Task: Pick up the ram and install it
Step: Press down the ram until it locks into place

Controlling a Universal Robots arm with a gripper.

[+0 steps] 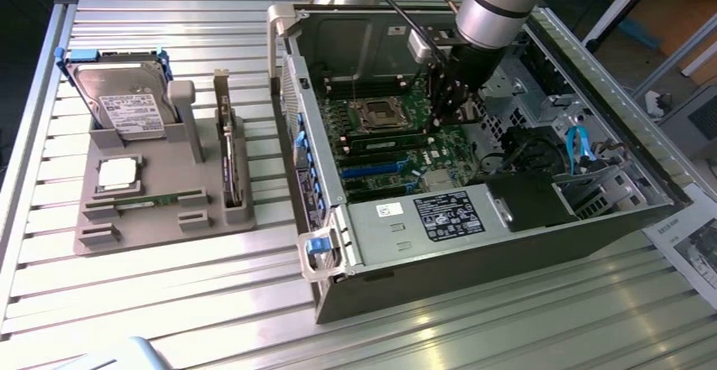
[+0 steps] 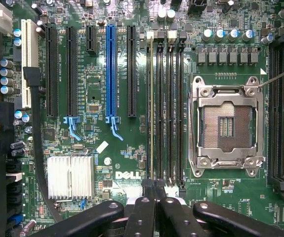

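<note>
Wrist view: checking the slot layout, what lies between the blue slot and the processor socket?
One black slot, then four long memory slots, seen in the wrist view.

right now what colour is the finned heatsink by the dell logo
Silver; the heatsink shows best in wrist view.

The arm (image 1: 499,1) stood steeply in the upper middle of the exterior view, its silver link with a black band sloping down toward the exterior view's left. Below it the wrist (image 1: 431,47) carried the dark gripper (image 1: 454,112), which pointed straight down, just right of frame centre. In the wrist view the gripper (image 2: 153,184) had its black fingers (image 2: 142,212) pressed together, tips meeting, with the outer linkage bars (image 2: 82,219) splayed to either side.
</note>
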